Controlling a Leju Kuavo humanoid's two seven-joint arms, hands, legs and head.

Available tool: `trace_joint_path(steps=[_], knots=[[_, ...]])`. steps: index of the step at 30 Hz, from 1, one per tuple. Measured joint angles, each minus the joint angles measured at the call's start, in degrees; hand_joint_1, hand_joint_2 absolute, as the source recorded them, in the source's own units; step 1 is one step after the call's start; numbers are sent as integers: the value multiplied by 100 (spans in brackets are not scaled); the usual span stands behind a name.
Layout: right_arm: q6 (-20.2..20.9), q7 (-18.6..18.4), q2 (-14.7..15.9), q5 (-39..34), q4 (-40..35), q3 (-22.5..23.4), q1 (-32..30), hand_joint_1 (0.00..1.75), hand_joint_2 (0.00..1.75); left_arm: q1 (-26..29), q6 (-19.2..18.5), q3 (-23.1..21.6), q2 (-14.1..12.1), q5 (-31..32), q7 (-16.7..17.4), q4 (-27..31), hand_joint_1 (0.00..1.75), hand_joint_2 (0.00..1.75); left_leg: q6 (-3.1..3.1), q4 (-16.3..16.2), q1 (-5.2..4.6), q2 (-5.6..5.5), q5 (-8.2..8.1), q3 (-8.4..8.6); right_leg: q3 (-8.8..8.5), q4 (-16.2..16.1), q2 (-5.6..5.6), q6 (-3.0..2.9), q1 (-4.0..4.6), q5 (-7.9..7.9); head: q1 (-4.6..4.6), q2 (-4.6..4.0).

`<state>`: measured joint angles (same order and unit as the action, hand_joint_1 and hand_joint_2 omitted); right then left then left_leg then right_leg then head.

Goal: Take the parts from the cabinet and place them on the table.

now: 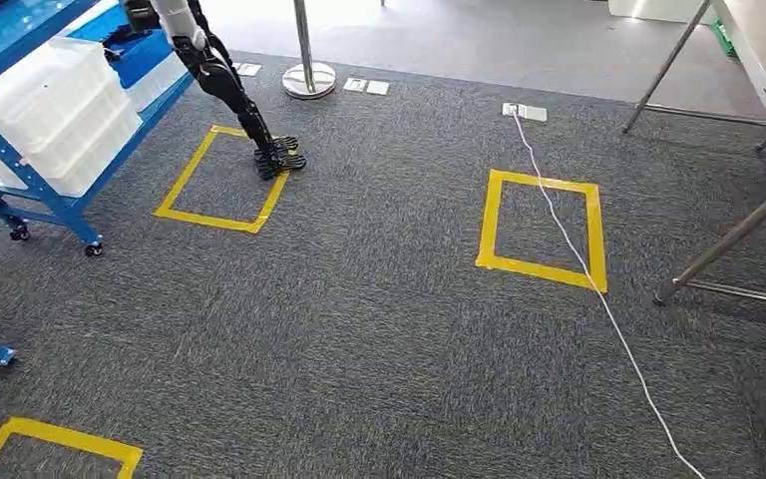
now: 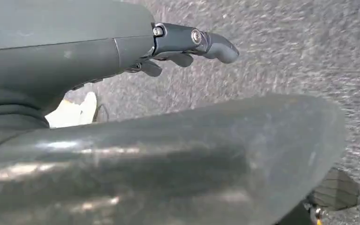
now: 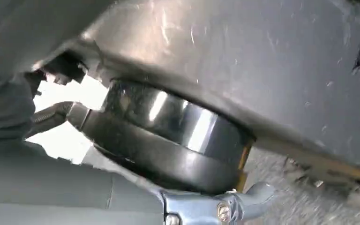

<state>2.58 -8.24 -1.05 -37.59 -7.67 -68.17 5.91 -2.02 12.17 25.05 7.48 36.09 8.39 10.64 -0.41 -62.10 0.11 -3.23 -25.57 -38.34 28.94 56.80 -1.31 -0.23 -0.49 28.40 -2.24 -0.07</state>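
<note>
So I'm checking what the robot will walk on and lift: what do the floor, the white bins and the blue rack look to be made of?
The dark grey floor looks like short-pile carpet: speckled, matte weave. The white stacked bins seem to be translucent plastic, with ribbed, slightly glossy walls. The blue wheeled rack appears to be painted metal, with thin straight bars and small castors.

Head cam looks down from high at the grey carpet [image 1: 379, 329]. Both wrist cams sit super close, sharing that carpet.
</note>
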Motion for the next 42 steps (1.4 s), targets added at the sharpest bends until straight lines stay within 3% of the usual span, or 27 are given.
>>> trace_joint_path(steps=[2, 3, 4, 5, 7, 8, 9, 13, 14, 15, 16, 18, 19, 20, 22, 23, 24, 25, 28, 29, 31, 33, 34, 35, 36, 38, 42], knots=[[5, 0, 2, 0, 0, 0, -36, 0, 0, -23, -7, 0, 0, 7, -13, 0, 0, 0, -54, -804, 23, 245, -444, -361, -9, 0, 184, -26, 25, 5, -18, 0], [7, 0, 4, 0, 0, 0, -41, 0, 0, -26, -7, 0, 0, 9, -40, 0, 0, 0, -84, -1252, 41, 278, -616, -572, -3, 3, 294, -32, 32, 11, -25, 0], [7, 0, 7, 0, 0, 0, -44, 0, 0, -19, -7, 0, 0, 18, -68, 0, 0, 0, -106, -1451, 59, 292, -640, -657, -4, 3, 386, -35, 33, 16, -29, 0], [9, 0, 7, -7, 0, 0, -47, 0, 0, -6, -7, 0, 0, 17, -107, 0, 0, 0, -130, -1351, 83, 314, -528, -593, -7, 3, 473, -38, 31, 24, -20, 0], [9, 0, 2, -20, 0, 0, -48, 0, 0, 1, 4, 0, -4, 7, -203, 0, 0, 0, -157, -519, 118, 424, -119, -119, -41, 7, 607, 7, 16, 62, -25, 0], [9, 0, 4, -37, 0, 0, -49, 0, 0, -2, 28, 0, -7, -2, -268, 0, 0, 0, -159, 27, 119, 631, 78, 216, -80, 11, 669, 44, 13, 90, -27, 0], [7, 2, 19, -55, 4, 0, -57, 0, 0, -11, 98, 0, 4, -4, -358, 2, 0, 0, -127, 178, 63, 844, -12, 322, -98, 14, 724, 89, 81, 120, -38, 0], [7, 4, 15, -98, 6, 2, -40, 0, 0, -13, 339, 0, 9, 59, -529, 7, 0, 0, 27, 242, 22, 556, 39, 276, -174, -30, 946, 187, 81, 150, -7, 0], [7, 7, 17, -98, 7, 2, -42, 0, 0, -14, 341, 0, 9, 68, -558, 9, 0, 0, 87, 302, 92, 470, 77, 316, -126, 5, 886, 239, 79, 206, -3, 0], [5, 26, 17, -103, 7, 2, -50, 0, 0, -12, 345, 2, 9, 90, -630, 9, 0, 0, 119, 312, 92, 403, 95, 322, -74, 210, 488, 223, 51, 329, 28, 0], [5, 72, 15, -118, 7, 2, -41, 0, 0, -19, 369, 2, 2, 137, -755, 11, 0, 0, 150, 312, 91, 345, 106, 302, 118, 591, 280, 183, 45, 513, 38, 0], [-4, 112, 15, -160, 7, 13, -1, 0, 0, -25, 404, -4, 7, 186, -1030, 11, 0, 0, 175, 312, 82, 183, 119, 269, 602, 1564, 188, 135, 46, 891, 52, 0], [-11, 120, 13, -168, 7, 18, 26, 0, 0, -24, 381, -2, 4, 153, -1060, 11, 0, 0, 180, 312, 76, 92, 123, 264, 781, 1920, 172, 146, 50, 977, 50, 0], [-9, 120, 13, -171, 7, 20, 36, 0, 0, -21, 321, 0, 4, 96, -1060, 11, 0, 0, 184, 311, 73, 7, 128, 267, 798, 1930, 164, 176, 48, 923, 50, 0], [-9, 118, 11, -171, 7, 22, 25, 0, 0, -16, 216, 15, 2, 33, -1062, 11, 0, 0, 166, 310, 74, -186, 151, 268, 480, 1185, 121, 277, 39, 531, 50, 0], [-9, 114, 9, -171, 7, 22, 6, 0, 0, -17, 203, 22, 4, 2, -1064, 11, 0, 0, 149, 310, 79, -282, 167, 268, 208, 591, 2, 311, 23, 277, 50, 0], [-9, 112, 9, -171, 7, 22, -14, 0, 0, -17, 197, 24, 9, -2, -1067, 11, 0, 0, 121, 310, 88, -357, 186, 252, 8, 130, -315, 307, -8, 130, 65, 0], [-9, 114, 2, -171, 7, 22, -21, 0, 0, -19, 186, 26, 4, -11, -1069, 11, 0, 0, 82, 291, 43, -425, 204, 232, 20, 55, -362, 240, 18, 130, 63, 0], [-9, 114, -13, -171, 4, 22, -11, 0, 0, 5, 28, 94, 2, -193, -1025, 2, 0, 0, -27, 370, 71, -554, 275, 203, 2, 54, -184, 123, 66, 84, 56, 0], [-9, 114, -29, -171, 2, 22, -12, 0, 0, 14, -2, 144, -2, -256, -975, 0, 0, 0, -67, 360, 74, -641, 300, 179, 0, 4, -87, 58, -14, 36, 56, 0], [-11, 103, -31, -175, 4, 22, -22, 0, 0, 14, -94, 238, 9, -405, -927, 0, 0, 0, -83, -43, 28, -16, -36, -9, -29, -8, 60, -29, -19, 4, -14, 0], [-11, 103, -31, -190, 7, 24, -58, 0, 0, -7, -185, 343, 13, -526, -933, 0, 0, 0, -107, -972, 51, 259, -518, -425, -20, -7, 249, -42, 26, 14, -22, 0], [-11, 101, -28, -190, 7, 24, -56, 0, 0, -10, -249, 383, 15, -555, -947, 0, 0, 0, -119, -1360, 61, 301, -658, -598, -11, -5, 337, -46, 34, 17, -27, 0], [-11, 87, -28, -190, 9, 22, -56, 0, 0, -7, -291, 422, 15, -586, -957, 0, 0, 0, -126, -1508, 67, 310, -664, -651, -10, -5, 416, -45, 38, 19, -31, 0], [-11, 85, -28, -195, 11, 22, -55, 0, 0, -5, -352, 474, 13, -625, -979, 0, 0, 0, -132, -1355, 70, 315, -533, -546, -14, -5, 501, -50, 38, 26, -27, 0], [-11, 85, -28, -197, 11, 22, -53, 0, 0, -4, -446, 540, 11, -671, -1027, 0, 0, 0, -118, -587, 69, 412, -164, -96, -40, -3, 615, -37, 37, 47, -31, 0], [-11, 85, -28, -199, 11, 22, -53, 0, 0, -4, -448, 544, 11, -671, -1031, 0, 0, 0, -116, -518, 69, 425, -137, -55, -43, -3, 623, -37, 37, 48, -31, 0]])
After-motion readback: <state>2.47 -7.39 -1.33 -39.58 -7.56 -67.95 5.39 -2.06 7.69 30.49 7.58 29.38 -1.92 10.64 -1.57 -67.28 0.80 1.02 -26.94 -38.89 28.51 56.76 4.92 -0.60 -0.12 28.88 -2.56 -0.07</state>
